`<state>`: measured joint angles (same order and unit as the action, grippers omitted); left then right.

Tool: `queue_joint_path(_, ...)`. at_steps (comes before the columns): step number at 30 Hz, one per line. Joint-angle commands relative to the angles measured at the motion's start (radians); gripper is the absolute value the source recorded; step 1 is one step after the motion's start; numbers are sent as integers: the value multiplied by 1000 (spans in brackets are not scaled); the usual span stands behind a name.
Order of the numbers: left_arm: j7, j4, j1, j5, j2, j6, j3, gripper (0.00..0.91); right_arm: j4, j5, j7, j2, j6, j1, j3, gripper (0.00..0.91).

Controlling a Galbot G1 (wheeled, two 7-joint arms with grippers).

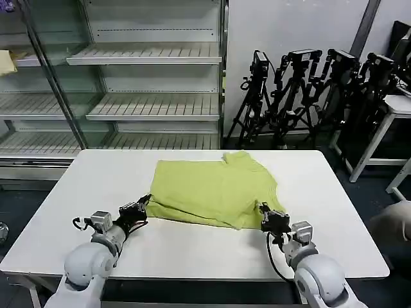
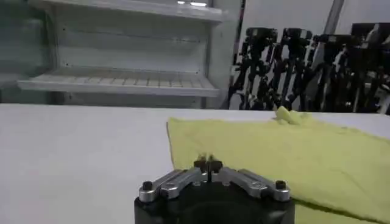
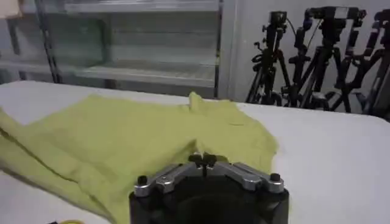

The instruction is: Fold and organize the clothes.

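Observation:
The clothes, one lime yellow-green T-shirt (image 1: pixel 215 189), lie folded over in the middle of the white table (image 1: pixel 96 179), with a sleeve bunched at the far side. My left gripper (image 1: pixel 142 205) sits at the shirt's near left corner, raised above the table. In the left wrist view this gripper (image 2: pixel 208 163) is shut, with the T-shirt (image 2: pixel 274 146) edge pinched at its tips. My right gripper (image 1: pixel 264 215) is at the near right corner. The right wrist view shows it (image 3: pixel 202 160) shut on a small peak of the T-shirt (image 3: pixel 134 137).
Behind the table stands a glass-fronted shelf unit (image 1: pixel 148 83) with a small pale yellow cloth (image 1: pixel 6 62) on a left shelf. Black camera tripods (image 1: pixel 308 90) line the back right wall. Another white table (image 1: pixel 395 112) is at the right. Bare tabletop lies on both sides of the shirt.

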<state>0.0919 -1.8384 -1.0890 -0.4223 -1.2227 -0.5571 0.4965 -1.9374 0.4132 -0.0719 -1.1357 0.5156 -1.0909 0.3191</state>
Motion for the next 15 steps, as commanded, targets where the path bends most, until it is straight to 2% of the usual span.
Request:
queue_joint_path(1, 1, 62, 46, -5, 5, 1, -15, 20, 62, -9, 5, -11, -2, 63, -6, 0)
queue_joint_path(15, 4, 99, 69, 0, 5, 5, -17, 20, 118, -34, 18, -20, -17, 107, -8, 0)
